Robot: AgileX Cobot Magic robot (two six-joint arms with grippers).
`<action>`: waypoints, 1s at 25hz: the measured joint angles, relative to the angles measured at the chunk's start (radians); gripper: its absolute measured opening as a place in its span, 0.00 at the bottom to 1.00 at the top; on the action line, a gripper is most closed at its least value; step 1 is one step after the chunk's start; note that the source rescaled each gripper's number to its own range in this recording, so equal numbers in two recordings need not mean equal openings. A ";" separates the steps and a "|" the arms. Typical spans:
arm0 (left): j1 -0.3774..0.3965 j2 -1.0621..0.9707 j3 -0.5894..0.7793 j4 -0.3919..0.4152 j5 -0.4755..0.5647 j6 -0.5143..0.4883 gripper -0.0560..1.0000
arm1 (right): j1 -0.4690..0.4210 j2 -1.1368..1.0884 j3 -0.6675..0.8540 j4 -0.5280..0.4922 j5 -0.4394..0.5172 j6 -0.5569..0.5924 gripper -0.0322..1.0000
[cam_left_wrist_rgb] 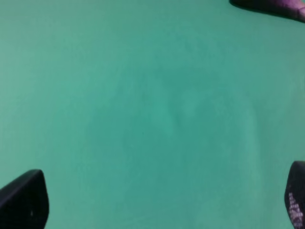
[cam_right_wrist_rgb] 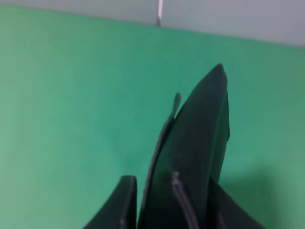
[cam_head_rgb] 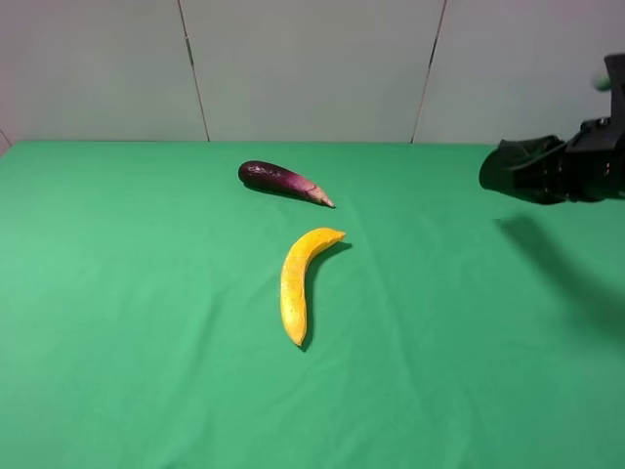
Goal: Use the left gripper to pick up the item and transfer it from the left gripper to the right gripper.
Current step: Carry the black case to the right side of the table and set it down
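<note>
The item (cam_head_rgb: 513, 168), a matte black elongated case, hangs in the air at the far right, above the green cloth. My right gripper (cam_head_rgb: 555, 168) is shut on it. In the right wrist view the item (cam_right_wrist_rgb: 200, 143) stands out from between the black fingers (cam_right_wrist_rgb: 121, 205), its pointed end away from the camera. My left gripper (cam_left_wrist_rgb: 157, 205) is open over bare cloth, its two fingertips (cam_left_wrist_rgb: 24, 200) far apart with nothing between them. The left arm is out of the exterior view.
A purple eggplant (cam_head_rgb: 278, 179) lies at the middle back of the green cloth (cam_head_rgb: 117, 322), with a yellow banana (cam_head_rgb: 298, 278) in front of it. A dark edge of the eggplant (cam_left_wrist_rgb: 271, 5) shows in a corner of the left wrist view. A grey panelled wall stands behind.
</note>
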 joint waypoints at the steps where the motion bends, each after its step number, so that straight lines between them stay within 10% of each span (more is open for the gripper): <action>1: 0.000 0.000 0.000 0.000 0.000 0.000 1.00 | 0.000 0.002 0.015 0.000 -0.020 0.005 0.09; 15: 0.000 0.000 0.000 0.000 0.000 0.000 1.00 | 0.000 0.142 0.080 0.000 -0.133 0.078 0.09; 25: 0.000 0.000 0.000 0.000 0.000 0.000 1.00 | 0.000 0.189 0.079 0.000 -0.045 0.104 0.07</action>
